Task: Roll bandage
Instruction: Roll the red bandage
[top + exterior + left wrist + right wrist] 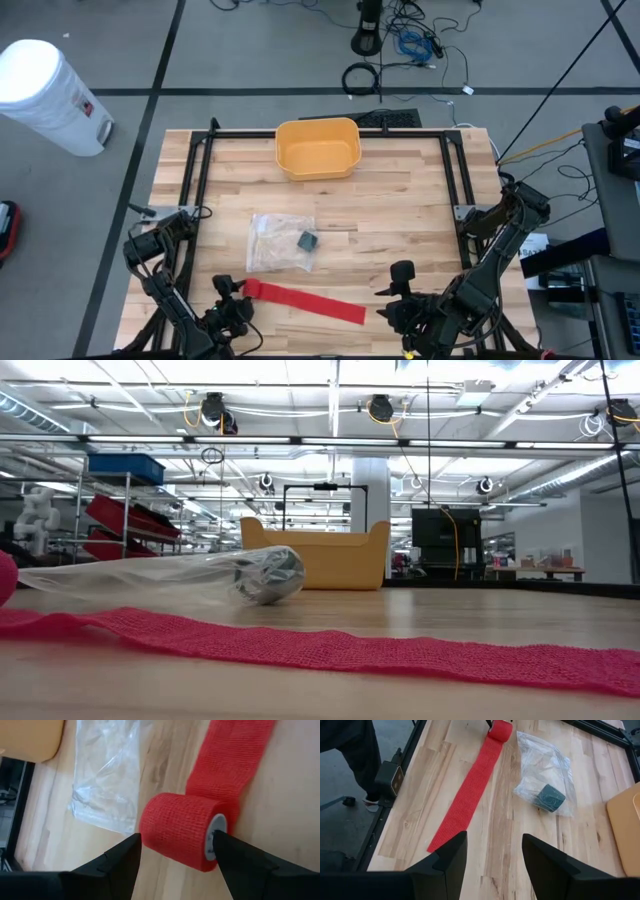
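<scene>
The red bandage (305,300) lies on the near part of the desk (400,215), mostly unrolled: a long flat strip runs from a small rolled core at its left end toward the right arm's side. In the left wrist view that rolled core (185,830) sits between the fingers of the left gripper (175,852), which stand apart on either side of it; whether either finger actually touches the roll is hard to say from this angle. The right gripper (492,852) hovers with its fingers spread over bare wood near the strip's loose end, holding nothing. Just behind the bandage lies a clear plastic bag (280,243) with a dark object (308,240) inside, and a yellow bin (318,148) stands at the far edge. The step in hand looks like the early part of rolling, with only a few turns wound on. The next move likely calls for the left gripper to close on the roll and turn it along the strip, while the right gripper stays still in the air, clear of the free end.
</scene>
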